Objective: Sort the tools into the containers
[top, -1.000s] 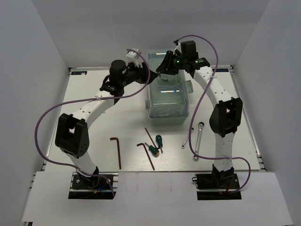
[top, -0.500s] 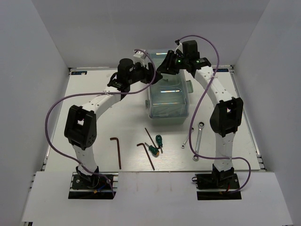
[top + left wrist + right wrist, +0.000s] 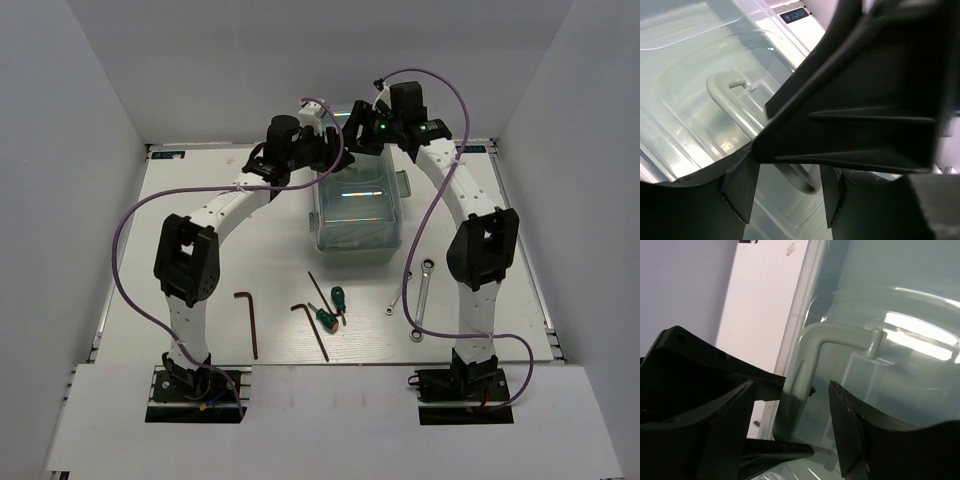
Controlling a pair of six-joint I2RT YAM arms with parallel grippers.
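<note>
The containers' pale-green toolbox (image 3: 358, 205) stands folded shut mid-table under its translucent lid (image 3: 685, 75). Both grippers meet over its far end at the pale handle (image 3: 810, 360). My right gripper (image 3: 792, 435) is open, the handle's leg between its fingers with a gap on each side. My left gripper (image 3: 789, 200) is open too, with the handle's (image 3: 735, 107) curved end between its fingers (image 3: 742, 190), untouched. The right gripper's dark body (image 3: 855, 100) fills much of the left wrist view. The tools lie on the table in front of the box.
Two hex keys (image 3: 248, 320) (image 3: 312, 328), two green-handled screwdrivers (image 3: 325, 320) (image 3: 340, 300) and a thin rod (image 3: 318, 290) lie near centre front. Two silver wrenches (image 3: 425, 290) (image 3: 397, 298) lie beside the right arm. White walls enclose the table.
My left arm has swung right and forward to the box's handle, ending beside the right gripper. The right gripper has barely shifted. The tools have not moved.
</note>
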